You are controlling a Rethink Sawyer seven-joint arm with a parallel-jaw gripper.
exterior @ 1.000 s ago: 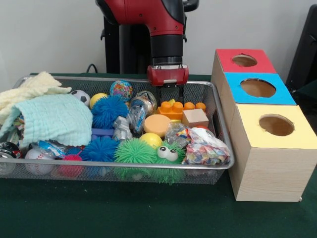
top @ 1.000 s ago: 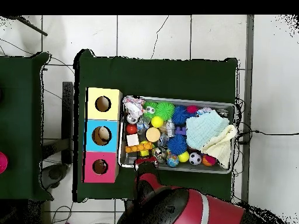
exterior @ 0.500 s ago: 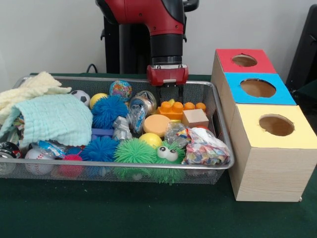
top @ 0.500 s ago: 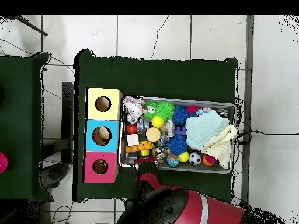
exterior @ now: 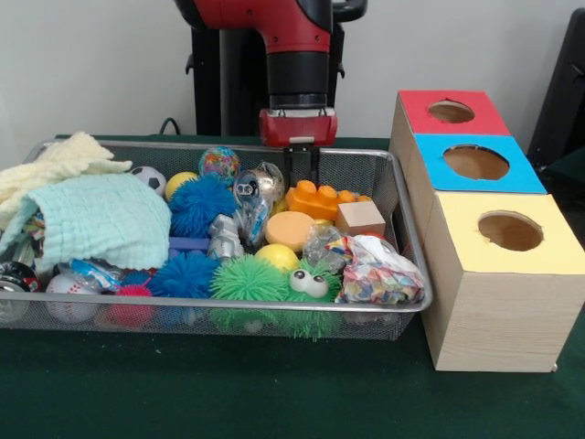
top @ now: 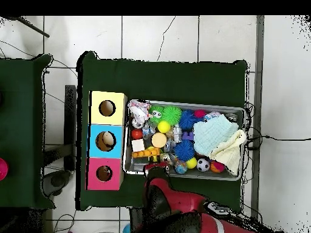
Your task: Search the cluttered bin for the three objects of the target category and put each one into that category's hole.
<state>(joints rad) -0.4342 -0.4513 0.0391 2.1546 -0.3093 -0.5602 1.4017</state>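
My gripper (exterior: pixel 302 178) hangs at the back of the wire bin (exterior: pixel 228 146), just above the left end of an orange toy brick (exterior: pixel 322 199). Its two fingers stand apart with only mesh showing between them. A clear-wrapped object (exterior: pixel 259 186) lies just left of the fingers. A wooden cube (exterior: pixel 359 218) and an orange disc (exterior: pixel 290 229) sit in front of the brick. Three boxes stand right of the bin, with a red-topped hole (exterior: pixel 451 112), a blue-topped hole (exterior: pixel 475 162) and a yellow-topped hole (exterior: pixel 510 230). In the overhead view the gripper shows at the end of the arm (top: pixel 167 194).
The bin also holds a blue spiky ball (exterior: pixel 201 203), green spiky balls (exterior: pixel 249 279), a yellow ball (exterior: pixel 279 258), a soccer ball (exterior: pixel 148 178), a bag of coloured bits (exterior: pixel 379 273), a mint cloth (exterior: pixel 101 219) and a cream cloth (exterior: pixel 55 165). The bin (top: pixel 182 103) and the box row (top: pixel 107 141) also show from overhead.
The gripper has shifted left and risen a little. The orange brick has turned and slid slightly left.
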